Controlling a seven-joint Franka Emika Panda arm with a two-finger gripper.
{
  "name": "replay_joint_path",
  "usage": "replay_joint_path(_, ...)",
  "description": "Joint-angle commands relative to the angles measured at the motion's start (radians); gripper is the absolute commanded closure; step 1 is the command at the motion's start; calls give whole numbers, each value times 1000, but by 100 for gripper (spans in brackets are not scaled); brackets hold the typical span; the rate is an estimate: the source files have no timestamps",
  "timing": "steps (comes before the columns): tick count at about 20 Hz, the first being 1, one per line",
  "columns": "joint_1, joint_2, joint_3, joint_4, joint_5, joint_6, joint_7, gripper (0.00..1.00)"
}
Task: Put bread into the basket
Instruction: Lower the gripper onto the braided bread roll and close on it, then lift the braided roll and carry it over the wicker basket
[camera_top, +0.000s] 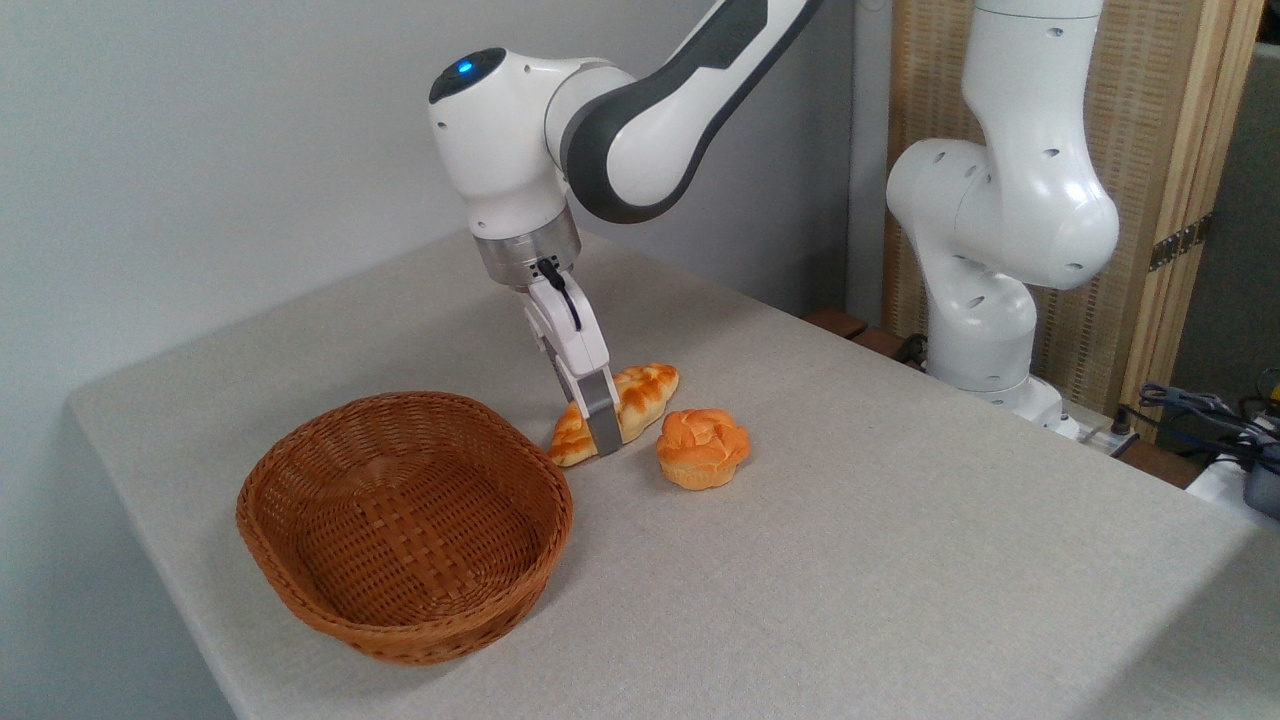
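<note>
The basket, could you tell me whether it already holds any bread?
No, the basket is empty; the bread lies on the table beside it.

White glossy arm (1000, 200), rounded segments, dark grey inset band on the upper link. Blue light on a black cap atop the wrist housing. Silver metal ring below the wrist, short black cable beside it. Gripper (603, 425) white with grey finger (601, 400) pads. Small dark screw holes dot the base joints.
</note>
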Motion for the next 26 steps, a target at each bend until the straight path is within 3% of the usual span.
replay_joint_path(1, 0, 2, -12, -7, 16, 7, -17, 70)
replay_joint_path(4, 0, -11, -26, 31, 8, -55, -21, 67)
replay_joint_path(8, 8, 9, -34, 255, 8, -327, -6, 64)
replay_joint_path(11, 14, 57, 15, 428, 17, -336, -1, 55)
replay_joint_path(13, 15, 115, 25, 512, 30, -297, 0, 55)
replay_joint_path(16, 20, 181, 31, 527, 82, -72, 34, 55)
replay_joint_path(18, 20, 228, 31, 527, 86, 50, 54, 55)
replay_joint_path(21, 20, 279, 29, 524, 88, 147, 103, 55)
replay_joint_path(22, 20, 287, 29, 522, 88, 150, 118, 51)
replay_joint_path(24, 20, 298, 29, 521, 112, 170, 140, 33)
replay_joint_path(26, 20, 305, 29, 517, 142, 202, 134, 0)
